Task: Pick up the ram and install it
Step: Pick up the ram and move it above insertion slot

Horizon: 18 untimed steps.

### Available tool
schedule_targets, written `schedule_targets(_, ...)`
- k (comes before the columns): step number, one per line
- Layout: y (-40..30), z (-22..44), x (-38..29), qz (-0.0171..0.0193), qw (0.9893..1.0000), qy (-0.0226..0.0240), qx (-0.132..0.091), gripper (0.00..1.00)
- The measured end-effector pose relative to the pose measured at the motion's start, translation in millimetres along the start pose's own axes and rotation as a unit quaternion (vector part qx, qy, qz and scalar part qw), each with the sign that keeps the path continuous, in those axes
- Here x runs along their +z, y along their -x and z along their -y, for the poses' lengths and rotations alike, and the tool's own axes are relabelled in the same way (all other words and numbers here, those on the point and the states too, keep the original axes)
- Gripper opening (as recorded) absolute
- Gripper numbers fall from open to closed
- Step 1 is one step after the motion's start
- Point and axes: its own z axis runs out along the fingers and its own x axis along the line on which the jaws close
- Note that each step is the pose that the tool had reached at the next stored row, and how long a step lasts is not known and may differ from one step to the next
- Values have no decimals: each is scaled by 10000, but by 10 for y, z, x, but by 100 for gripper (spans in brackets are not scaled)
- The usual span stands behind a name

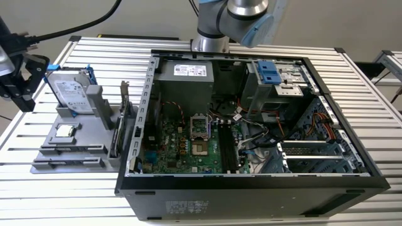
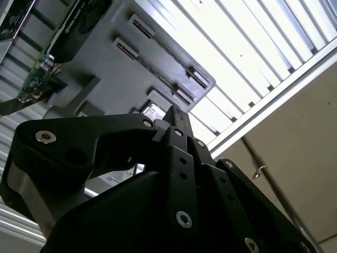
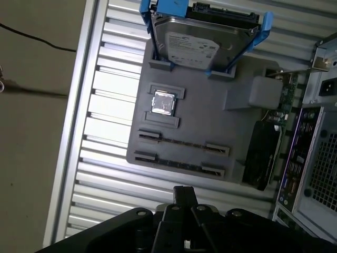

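Slatted aluminium forms the bench (image 1: 94,49) on which everything is set. In the exterior view, a grey holder (image 1: 88,141) is seen just beside an open computer case (image 1: 251,183), on the exterior view's left of it. The claw (image 1: 25,96) is hung off the holder's far side from the case, near the hard drive (image 1: 69,92) stood in the holder. In the second wrist view, the fingers (image 2: 177,117) are seen pressed together, with nothing gripped. In the first wrist view, the ram (image 3: 181,144) is seated on edge in a slot of the holder, near the processor chip (image 3: 162,101), apart from the claw.
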Motion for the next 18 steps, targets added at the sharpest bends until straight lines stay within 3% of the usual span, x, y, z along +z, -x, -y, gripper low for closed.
schedule_targets(18,1,0,-1,1,9998,-3,-221,0)
